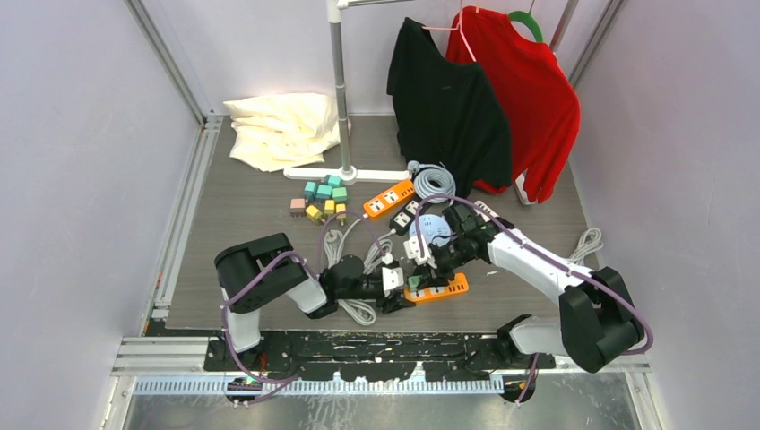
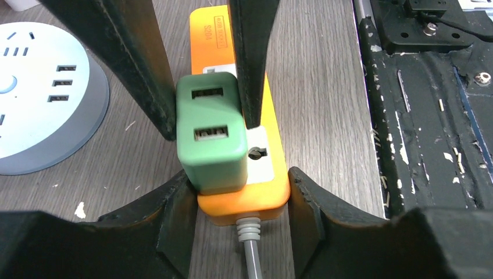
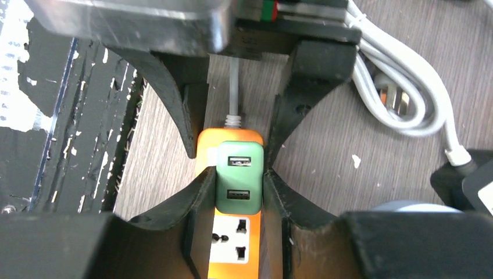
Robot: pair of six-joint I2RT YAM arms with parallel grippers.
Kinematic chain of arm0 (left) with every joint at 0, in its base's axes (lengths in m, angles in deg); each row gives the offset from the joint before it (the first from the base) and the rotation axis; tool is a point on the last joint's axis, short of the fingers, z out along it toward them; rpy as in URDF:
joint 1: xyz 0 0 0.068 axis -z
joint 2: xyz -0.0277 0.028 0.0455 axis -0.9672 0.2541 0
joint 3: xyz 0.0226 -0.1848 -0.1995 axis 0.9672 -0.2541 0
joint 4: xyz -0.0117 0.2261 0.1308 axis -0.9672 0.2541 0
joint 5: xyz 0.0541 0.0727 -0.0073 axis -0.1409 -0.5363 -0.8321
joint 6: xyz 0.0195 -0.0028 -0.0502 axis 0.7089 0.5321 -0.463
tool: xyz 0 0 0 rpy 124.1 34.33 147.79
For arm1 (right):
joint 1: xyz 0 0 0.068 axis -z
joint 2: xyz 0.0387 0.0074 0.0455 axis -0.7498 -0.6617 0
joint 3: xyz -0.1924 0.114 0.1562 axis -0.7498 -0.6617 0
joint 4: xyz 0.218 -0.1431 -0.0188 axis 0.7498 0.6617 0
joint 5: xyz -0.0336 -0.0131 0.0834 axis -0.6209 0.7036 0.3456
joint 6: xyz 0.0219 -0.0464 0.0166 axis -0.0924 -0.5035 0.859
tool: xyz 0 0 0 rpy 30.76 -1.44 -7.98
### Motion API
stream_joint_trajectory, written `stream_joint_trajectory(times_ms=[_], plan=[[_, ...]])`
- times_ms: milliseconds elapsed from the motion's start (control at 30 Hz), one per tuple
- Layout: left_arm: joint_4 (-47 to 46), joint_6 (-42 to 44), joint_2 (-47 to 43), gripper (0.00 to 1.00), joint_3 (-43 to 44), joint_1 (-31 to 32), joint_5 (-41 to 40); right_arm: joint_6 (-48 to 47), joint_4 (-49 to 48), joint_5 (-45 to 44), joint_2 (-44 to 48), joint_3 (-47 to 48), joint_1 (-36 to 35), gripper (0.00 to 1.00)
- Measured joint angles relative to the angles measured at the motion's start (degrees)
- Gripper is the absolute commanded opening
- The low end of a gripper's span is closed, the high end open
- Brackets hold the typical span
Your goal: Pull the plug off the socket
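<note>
While the right gripper pinches the green plug between its black fingers, we see the left gripper pressed against both long sides of the orange power strip — at the end where its grey cable leaves. The plug, a two-port USB block, is held just above the strip's socket face at that same end, lifted off. We find the two grippers facing each other over the strip, near the front edge of the wood-grain table. Just beside the strip lies a round white socket hub; farther back — a second orange strip, coloured blocks, a black shirt and a red shirt hanging.
</note>
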Motion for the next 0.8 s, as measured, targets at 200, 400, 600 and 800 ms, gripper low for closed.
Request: stream_joint_trajectory(times_ms=[200, 400, 600, 800], plan=[[0.3, 0.0, 0.0, 0.0, 1.7, 0.0, -0.3, -7.7, 5.3, 1.7, 1.9, 0.2, 5.5, 0.01], [0.5, -0.2, 0.0, 0.0, 1.9, 0.4, 0.0, -15.2, 8.8, 3.3, 2.0, 0.2, 5.4, 0.01], [1.1, -0.2, 0.0, 0.0, 2.1, 0.4, 0.5, -12.7, 8.2, 3.4, 1.8, 0.2, 4.9, 0.01], [2.2, -0.2, 0.0, 0.0, 2.6, 0.4, 0.7, -9.6, 7.8, 3.3, 1.9, 0.2, 6.1, 0.01]])
